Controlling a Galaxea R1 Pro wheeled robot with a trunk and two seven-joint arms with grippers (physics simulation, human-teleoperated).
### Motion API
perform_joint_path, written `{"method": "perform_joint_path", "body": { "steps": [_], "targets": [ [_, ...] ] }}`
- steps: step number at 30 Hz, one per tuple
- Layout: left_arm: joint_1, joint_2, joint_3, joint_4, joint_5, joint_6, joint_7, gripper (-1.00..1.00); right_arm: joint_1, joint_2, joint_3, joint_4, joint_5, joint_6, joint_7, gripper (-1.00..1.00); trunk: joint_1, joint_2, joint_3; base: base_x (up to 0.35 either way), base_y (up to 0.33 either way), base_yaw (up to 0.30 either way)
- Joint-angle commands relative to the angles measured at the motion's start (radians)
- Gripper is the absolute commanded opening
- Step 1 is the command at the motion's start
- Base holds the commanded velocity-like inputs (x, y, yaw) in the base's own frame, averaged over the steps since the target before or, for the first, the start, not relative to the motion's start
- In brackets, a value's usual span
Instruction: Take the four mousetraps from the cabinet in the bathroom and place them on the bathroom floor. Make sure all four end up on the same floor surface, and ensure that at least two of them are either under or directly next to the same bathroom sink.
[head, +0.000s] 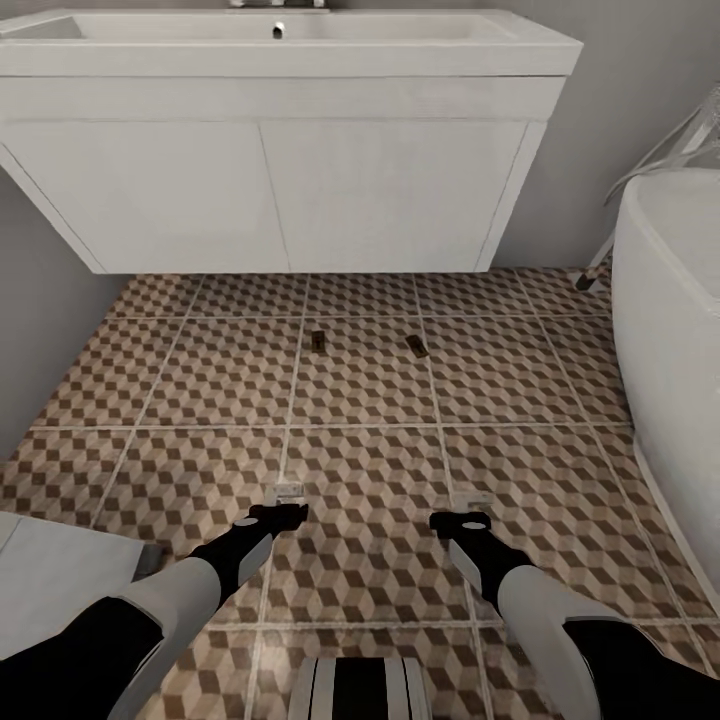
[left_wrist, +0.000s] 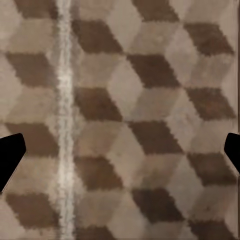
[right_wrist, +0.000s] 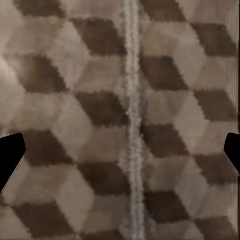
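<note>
Two mousetraps, tiny dark-brown slabs, lie on the cube-patterned floor just in front of the white sink: one to the left, the other to the right. My left gripper and right gripper hang low over the tiles, well short of those traps. In the left wrist view the left gripper is open over bare tile. The right gripper is open too, above a grout line. A small pale flat piece lies just beyond each gripper's tips; I cannot tell what these are. The cabinet is in view.
The white bathtub bulges in along the right side, with a metal stand behind it. A grey wall closes the left. A white object sits at the lower left beside my left arm.
</note>
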Motion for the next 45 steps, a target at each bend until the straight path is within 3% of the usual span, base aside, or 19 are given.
{"method": "perform_joint_path", "body": {
  "steps": [1,45],
  "targets": [
    [0.0,0.0,-0.009,0.0,0.009,-0.002,0.005,1.0,0.0,0.0,-0.002,-0.002,0.007,0.007,-0.003,1.0,-0.001,0.0,0.003,0.0,0.0,0.0],
    [0.0,0.004,-0.009,0.0,0.01,-0.007,0.003,1.0,0.0,0.003,0.003,-0.006,0.017,0.003,-0.003,1.0,-0.02,0.01,0.174,0.0,0.0,0.0]
  ]
}}
